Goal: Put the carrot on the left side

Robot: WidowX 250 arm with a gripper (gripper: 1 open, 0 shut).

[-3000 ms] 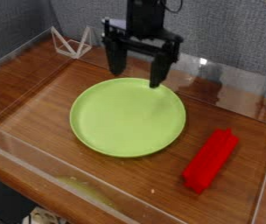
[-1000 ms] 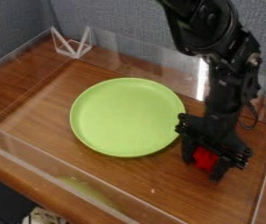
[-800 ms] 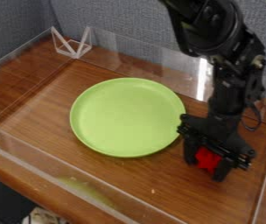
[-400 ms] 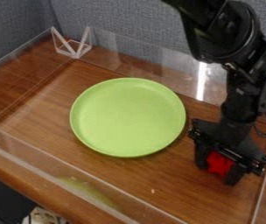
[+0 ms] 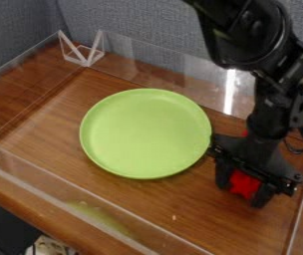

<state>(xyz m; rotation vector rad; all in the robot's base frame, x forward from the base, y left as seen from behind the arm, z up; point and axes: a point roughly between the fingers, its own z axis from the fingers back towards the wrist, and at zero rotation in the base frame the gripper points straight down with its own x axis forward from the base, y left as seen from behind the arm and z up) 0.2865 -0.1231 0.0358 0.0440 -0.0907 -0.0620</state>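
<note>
Camera view. The bright red, blocky carrot is held over the wooden tabletop at the lower right, just beside the right rim of the round lime-green plate. Only a small red patch shows between the black gripper fingers and a bit of the far end behind them, so its long axis and heading cannot be told. The gripper points straight down over it, black fingers standing on either side of the red piece and closed against it; the carrot is grasped. The black robot arm rises behind. Clear acrylic walls ring the table. A small white wire stand sits at the far left corner against grey fabric backing.
</note>
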